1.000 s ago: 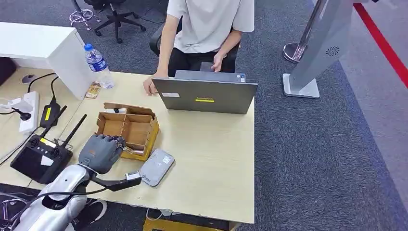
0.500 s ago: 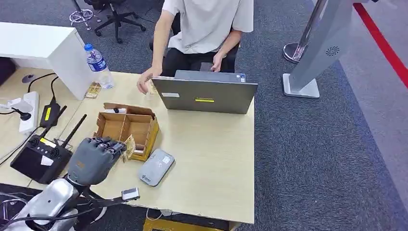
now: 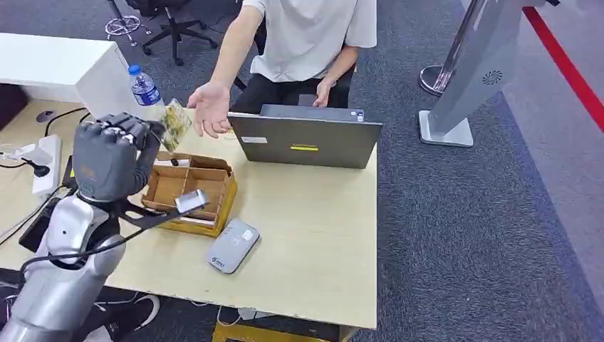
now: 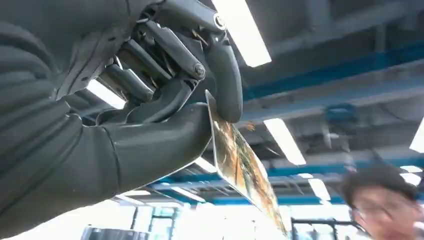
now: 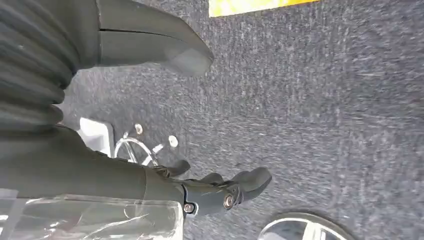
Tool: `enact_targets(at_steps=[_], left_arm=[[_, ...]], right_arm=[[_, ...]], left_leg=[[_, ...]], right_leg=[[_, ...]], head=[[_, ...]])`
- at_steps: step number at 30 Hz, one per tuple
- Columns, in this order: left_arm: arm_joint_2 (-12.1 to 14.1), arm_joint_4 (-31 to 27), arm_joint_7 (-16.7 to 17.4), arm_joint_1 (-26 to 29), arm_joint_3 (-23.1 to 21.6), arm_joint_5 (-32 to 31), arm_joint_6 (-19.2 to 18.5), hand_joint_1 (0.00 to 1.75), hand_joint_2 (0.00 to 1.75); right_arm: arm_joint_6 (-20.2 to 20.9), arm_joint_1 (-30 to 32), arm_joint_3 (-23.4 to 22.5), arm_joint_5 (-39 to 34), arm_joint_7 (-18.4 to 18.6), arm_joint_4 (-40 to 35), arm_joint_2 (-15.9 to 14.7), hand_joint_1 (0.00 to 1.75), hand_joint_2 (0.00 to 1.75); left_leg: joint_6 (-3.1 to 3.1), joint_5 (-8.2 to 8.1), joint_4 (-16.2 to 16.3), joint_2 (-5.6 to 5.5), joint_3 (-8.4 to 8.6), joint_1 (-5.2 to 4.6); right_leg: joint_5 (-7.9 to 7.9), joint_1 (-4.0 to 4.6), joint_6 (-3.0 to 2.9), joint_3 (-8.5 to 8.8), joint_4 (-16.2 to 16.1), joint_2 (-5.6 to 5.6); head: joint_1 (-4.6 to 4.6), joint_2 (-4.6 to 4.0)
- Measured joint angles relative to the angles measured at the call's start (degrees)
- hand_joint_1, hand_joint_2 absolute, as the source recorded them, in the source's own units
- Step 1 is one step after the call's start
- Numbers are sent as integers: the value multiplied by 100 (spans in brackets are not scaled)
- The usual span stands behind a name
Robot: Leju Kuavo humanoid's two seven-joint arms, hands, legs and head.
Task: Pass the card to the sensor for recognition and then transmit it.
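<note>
The left hand has risen from the table, pinching the card; next, release into the person's open hand just beyond.

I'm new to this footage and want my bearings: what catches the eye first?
The robot's left hand, raised over the desk's left side, pinches a card. A person's open hand waits just beyond it, palm up, by the laptop. Below sit a cardboard box and a grey sensor.

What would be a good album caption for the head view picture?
The robot's left hand holds a card up toward a seated person's open hand, above a cardboard box on the desk.
</note>
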Motion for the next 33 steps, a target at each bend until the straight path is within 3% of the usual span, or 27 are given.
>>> enact_targets(at_steps=[8,14,15,33], left_arm=[[-367,2146,35,-1606,155,-68,140,175,175],[-467,3146,-7,-2092,253,68,175,175,175],[-472,3223,-9,-2103,262,88,175,0,175],[-555,3717,-120,-2094,352,382,30,0,175]], right_arm=[[13,-224,321,190,196,7,66,0,175],[13,-284,448,179,208,9,101,0,175],[13,-285,461,179,208,9,103,0,175],[13,-279,481,98,207,9,105,0,175]], left_leg=[[-8,13,0,-1,-1,1],[-8,12,-1,3,-2,1],[-8,11,-1,3,-3,1],[-6,10,-2,2,-6,1]], right_leg=[[7,0,4,-1,3,3],[6,0,4,-4,3,9],[6,0,4,-4,3,9],[5,0,5,-6,2,8]], head=[[13,0],[7,0],[7,0],[7,0]])
